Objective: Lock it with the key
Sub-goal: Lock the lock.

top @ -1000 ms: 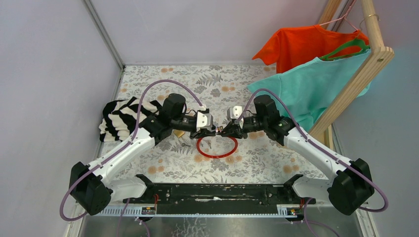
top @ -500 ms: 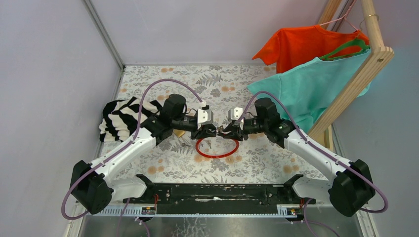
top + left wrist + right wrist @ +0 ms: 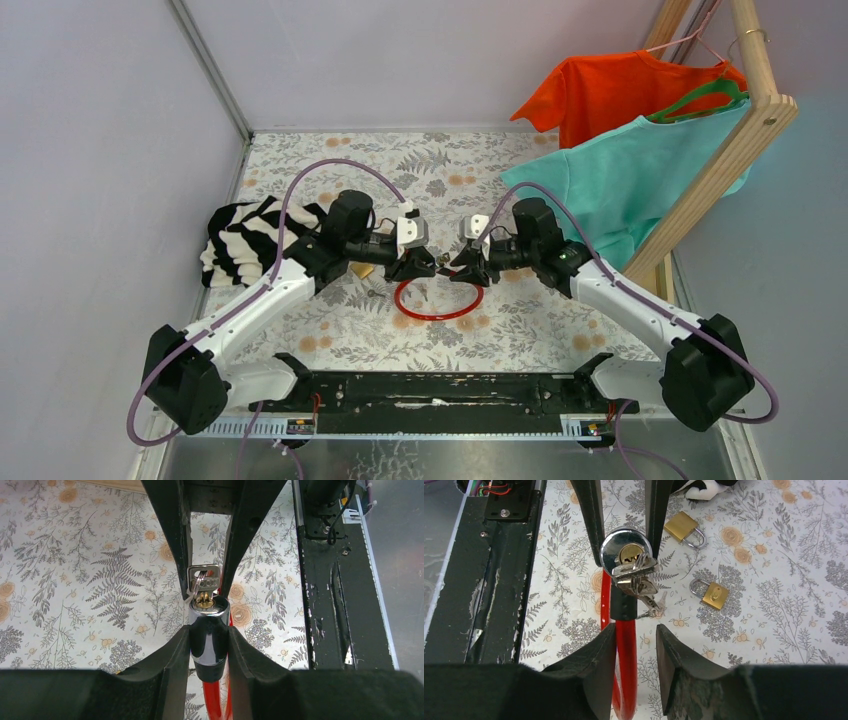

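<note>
Right gripper (image 3: 634, 645) has just released the key (image 3: 203, 577).
Left arm (image 3: 262, 295) and right arm (image 3: 630, 300) meet nose to nose above the red cable lock (image 3: 438, 312); left gripper (image 3: 209, 652) clenches its chrome cylinder (image 3: 209, 630); right fingers (image 3: 594, 660) stand spread beside the key, seated in the keyhole (image 3: 629, 554): turn probably finished, or regrasp due.

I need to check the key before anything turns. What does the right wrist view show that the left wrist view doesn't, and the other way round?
Right wrist only: a brass padlock and a second padlock lying on the table, spare keys dangling, and the right tool open, short of the key. Left wrist only: the chrome lock barrel side-on, clamped by the left tool. Both: the key seated in the keyhole, and the red cable.
</note>
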`<state>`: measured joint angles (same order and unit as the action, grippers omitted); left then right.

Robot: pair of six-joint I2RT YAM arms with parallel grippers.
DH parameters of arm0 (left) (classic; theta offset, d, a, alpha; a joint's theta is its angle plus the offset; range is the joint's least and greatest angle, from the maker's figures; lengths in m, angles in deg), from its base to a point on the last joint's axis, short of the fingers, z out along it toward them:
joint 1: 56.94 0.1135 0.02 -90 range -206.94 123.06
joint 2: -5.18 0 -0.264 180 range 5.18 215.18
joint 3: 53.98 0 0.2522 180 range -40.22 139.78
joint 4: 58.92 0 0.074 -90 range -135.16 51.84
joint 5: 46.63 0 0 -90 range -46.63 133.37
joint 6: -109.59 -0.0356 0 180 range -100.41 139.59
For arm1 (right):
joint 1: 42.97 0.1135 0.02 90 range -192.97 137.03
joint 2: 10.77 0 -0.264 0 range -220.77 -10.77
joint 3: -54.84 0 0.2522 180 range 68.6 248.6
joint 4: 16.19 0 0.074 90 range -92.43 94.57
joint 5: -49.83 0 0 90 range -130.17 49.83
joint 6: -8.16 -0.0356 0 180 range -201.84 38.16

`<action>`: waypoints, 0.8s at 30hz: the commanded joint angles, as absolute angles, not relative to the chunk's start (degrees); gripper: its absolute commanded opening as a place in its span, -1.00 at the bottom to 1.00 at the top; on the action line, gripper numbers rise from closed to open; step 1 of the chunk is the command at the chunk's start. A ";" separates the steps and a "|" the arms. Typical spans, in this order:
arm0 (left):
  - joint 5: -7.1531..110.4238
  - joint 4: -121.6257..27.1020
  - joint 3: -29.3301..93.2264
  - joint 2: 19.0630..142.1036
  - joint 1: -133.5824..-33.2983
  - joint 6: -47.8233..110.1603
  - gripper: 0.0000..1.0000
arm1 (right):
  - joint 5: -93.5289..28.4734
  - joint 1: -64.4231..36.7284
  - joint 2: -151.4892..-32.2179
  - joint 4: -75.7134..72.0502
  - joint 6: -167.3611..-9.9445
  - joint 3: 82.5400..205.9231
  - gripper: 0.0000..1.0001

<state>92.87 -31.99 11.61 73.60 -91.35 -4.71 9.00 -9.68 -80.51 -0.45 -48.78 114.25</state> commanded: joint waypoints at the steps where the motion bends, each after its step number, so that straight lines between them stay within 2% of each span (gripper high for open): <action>1: 95.12 -32.78 10.48 73.83 -91.23 -2.63 -1.00 | 10.62 -10.11 -81.50 -4.41 -51.53 113.69 -0.20; 5: 95.39 -33.38 10.41 74.08 -91.13 -1.88 -1.00 | 11.35 -10.02 -81.85 -6.27 -53.47 113.29 -0.31; 9: 95.66 -35.65 10.11 74.68 -90.79 0.33 -1.00 | 12.09 -10.02 -82.02 -11.20 -58.39 112.48 -0.73; 12: 95.88 -37.34 9.90 75.25 -90.61 1.95 -1.00 | 12.77 -10.02 -81.89 -16.40 -62.49 111.36 -0.92; 18: 97.98 -38.38 9.16 75.82 -90.65 1.40 -1.00 | 12.29 -9.99 -81.27 -17.02 -61.65 113.34 -0.99; 24: 98.20 -35.45 12.24 76.06 -90.89 -1.74 -1.00 | 7.34 -10.05 -81.23 -9.26 -50.90 119.02 -0.95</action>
